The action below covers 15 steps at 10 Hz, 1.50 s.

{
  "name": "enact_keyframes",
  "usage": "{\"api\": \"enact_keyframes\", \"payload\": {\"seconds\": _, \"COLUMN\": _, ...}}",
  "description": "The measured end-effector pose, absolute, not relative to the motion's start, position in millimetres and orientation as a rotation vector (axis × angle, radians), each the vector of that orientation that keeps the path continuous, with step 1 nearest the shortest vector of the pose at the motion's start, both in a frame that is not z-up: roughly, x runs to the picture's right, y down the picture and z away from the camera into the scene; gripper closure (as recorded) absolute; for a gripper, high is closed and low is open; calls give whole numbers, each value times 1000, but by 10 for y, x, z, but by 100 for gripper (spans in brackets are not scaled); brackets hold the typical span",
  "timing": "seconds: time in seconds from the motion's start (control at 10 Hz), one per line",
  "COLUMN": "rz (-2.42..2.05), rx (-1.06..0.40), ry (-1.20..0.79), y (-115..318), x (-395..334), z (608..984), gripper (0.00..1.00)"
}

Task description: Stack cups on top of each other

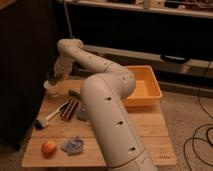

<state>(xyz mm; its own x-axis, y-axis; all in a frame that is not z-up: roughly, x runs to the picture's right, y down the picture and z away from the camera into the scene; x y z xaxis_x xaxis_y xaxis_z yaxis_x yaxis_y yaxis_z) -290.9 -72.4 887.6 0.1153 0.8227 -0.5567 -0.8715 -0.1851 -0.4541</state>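
A white cup (50, 88) stands at the far left corner of the wooden table (150, 131). My gripper (53, 78) hangs right above this cup, at the end of the white arm (107, 105) that reaches across the table from the front. A dark greenish shape, seemingly the dark cup (52, 79), sits at the gripper's tip, touching or just above the white cup's rim. I cannot tell whether it rests inside the white cup.
A large orange tub (144, 88) stands at the back right. An apple (48, 148) and a crumpled grey-blue thing (74, 145) lie at the front left. A white-handled brush (48, 119), a brown packet (70, 108) and a green item (75, 93) lie mid-left. A dark cabinet (22, 65) borders the left side.
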Motion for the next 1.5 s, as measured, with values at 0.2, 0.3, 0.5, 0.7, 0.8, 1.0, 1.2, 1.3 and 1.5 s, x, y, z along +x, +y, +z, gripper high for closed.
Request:
{"api": "enact_keyframes", "payload": {"seconds": 0.2, "rz": 1513, "rx": -898, "ry": 79, "y": -711, "x": -2946, "z": 8920, "gripper": 90}}
{"api": "enact_keyframes", "payload": {"seconds": 0.3, "rz": 1509, "rx": -904, "ry": 81, "y": -704, "x": -2972, "z": 8942, "gripper": 79}}
{"api": "enact_keyframes", "payload": {"seconds": 0.5, "rz": 1503, "rx": -913, "ry": 82, "y": -706, "x": -2986, "z": 8971, "gripper": 61}}
{"api": "enact_keyframes", "payload": {"seconds": 0.7, "rz": 1494, "rx": -923, "ry": 82, "y": -698, "x": -3015, "z": 8989, "gripper": 38}}
{"api": "enact_keyframes", "payload": {"seconds": 0.8, "rz": 1491, "rx": -927, "ry": 82, "y": -696, "x": -3020, "z": 8989, "gripper": 28}}
{"api": "enact_keyframes", "payload": {"seconds": 1.0, "rz": 1487, "rx": -931, "ry": 81, "y": -687, "x": -3025, "z": 8988, "gripper": 20}}
{"api": "enact_keyframes", "payload": {"seconds": 1.2, "rz": 1483, "rx": -933, "ry": 77, "y": -696, "x": -3028, "z": 8970, "gripper": 20}}
{"api": "enact_keyframes", "payload": {"seconds": 1.3, "rz": 1482, "rx": -933, "ry": 76, "y": -703, "x": -3024, "z": 8962, "gripper": 20}}
{"api": "enact_keyframes", "payload": {"seconds": 1.5, "rz": 1479, "rx": -934, "ry": 70, "y": -708, "x": -3010, "z": 8947, "gripper": 20}}
